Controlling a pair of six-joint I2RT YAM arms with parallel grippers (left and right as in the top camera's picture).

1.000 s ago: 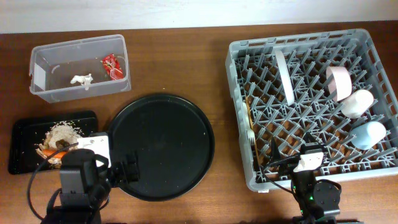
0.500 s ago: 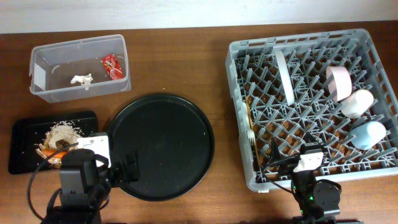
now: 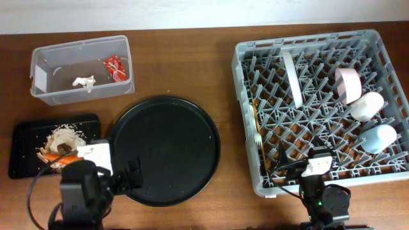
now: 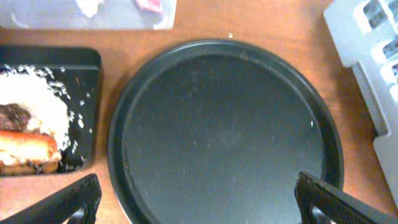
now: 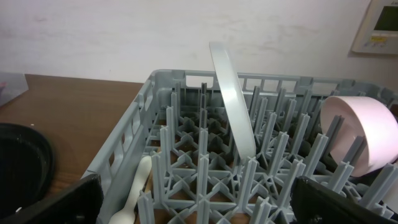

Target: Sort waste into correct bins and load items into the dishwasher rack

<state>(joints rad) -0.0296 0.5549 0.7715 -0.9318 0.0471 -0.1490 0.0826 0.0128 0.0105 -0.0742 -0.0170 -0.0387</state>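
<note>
The grey dishwasher rack on the right holds an upright white plate, a pinkish bowl, a cream cup, a light-blue cup, a white fork and a wooden chopstick. The clear tub holds the red wrapper and the paper scrap. The shallow black tray holds rice, a brown lump and the carrot. My left gripper is open and empty over the round tray's front-left edge. My right gripper is open and empty at the rack's front edge.
The big round black serving tray lies bare between the bins and the rack. It fills the left wrist view. The right wrist view shows the plate, the bowl and the fork among the pegs.
My left arm has shifted slightly back and to the left. The right arm and all objects have not moved.
</note>
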